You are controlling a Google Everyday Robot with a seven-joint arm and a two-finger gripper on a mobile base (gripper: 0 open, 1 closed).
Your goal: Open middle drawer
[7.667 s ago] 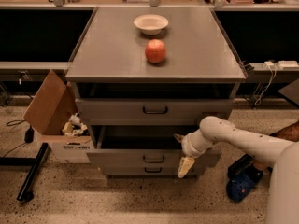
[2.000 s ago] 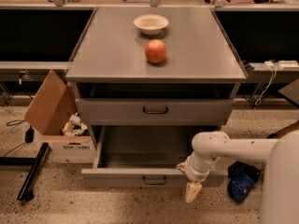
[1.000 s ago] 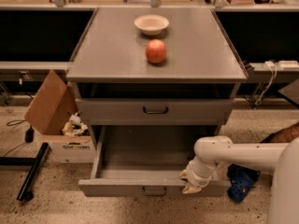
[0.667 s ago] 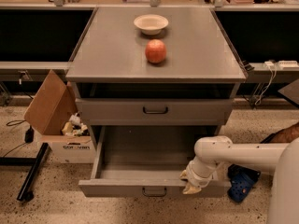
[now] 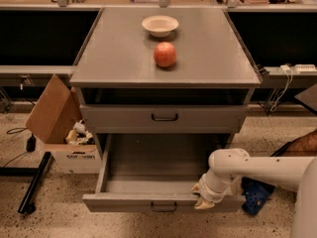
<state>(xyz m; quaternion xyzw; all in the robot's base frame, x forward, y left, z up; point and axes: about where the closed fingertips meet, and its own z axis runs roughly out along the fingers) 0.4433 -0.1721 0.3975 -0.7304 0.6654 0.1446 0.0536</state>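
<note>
The middle drawer (image 5: 148, 177) is a wide shallow gray metal drawer, pulled far out of the cabinet, and its inside looks empty. Its flat front (image 5: 124, 203) faces the camera low in the view, with a small black bar handle (image 5: 163, 208) at the centre. My gripper (image 5: 203, 200) is at the right part of the drawer front's top edge, on a white arm (image 5: 257, 168) that comes in from the right. The upper drawer (image 5: 163, 118) is partly open above it. The lowest drawer is hidden under the open one.
A red apple (image 5: 165, 54) and a white bowl (image 5: 159, 25) sit on the cabinet top (image 5: 114, 48). An open cardboard box (image 5: 62, 128) with rubbish stands on the floor at the left. A black stand leg (image 5: 33, 182) lies lower left. A blue object (image 5: 255, 197) lies right.
The middle drawer has slid out toward the camera, from partly open to far out, with my gripper moving down and forward along it. Over the last second almost nothing has moved.
</note>
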